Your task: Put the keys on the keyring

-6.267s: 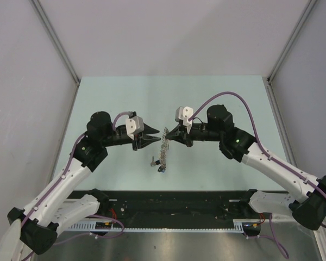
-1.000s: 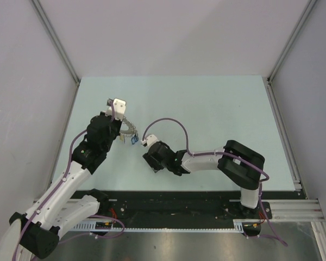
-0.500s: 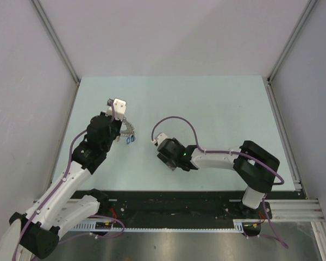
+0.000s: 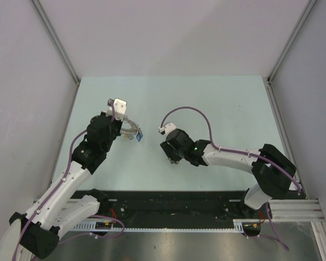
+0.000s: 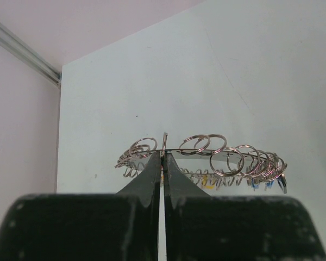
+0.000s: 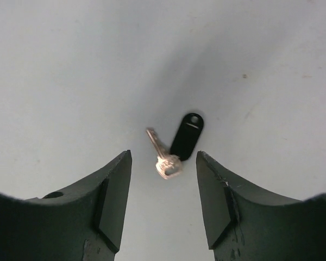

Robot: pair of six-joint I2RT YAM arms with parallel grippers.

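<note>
The left claw [image 5: 162,160] is clenched on the keyring [image 5: 228,155] at frame centre, steadying it for threading. The right claw [image 6: 163,157], jaws apart, straddles a loose key [image 6: 168,165] lying mid-frame on the counter [image 6: 70,65], likely to grab it.

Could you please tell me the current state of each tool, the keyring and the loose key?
left tool: shut on the keyring's wire.
keyring: pinched at its rim, many small rings strung on it.
right tool: open, holding nothing, fingers either side of the loose key.
loose key: flat on the table beside its black tag, ungripped, off the keyring.
</note>
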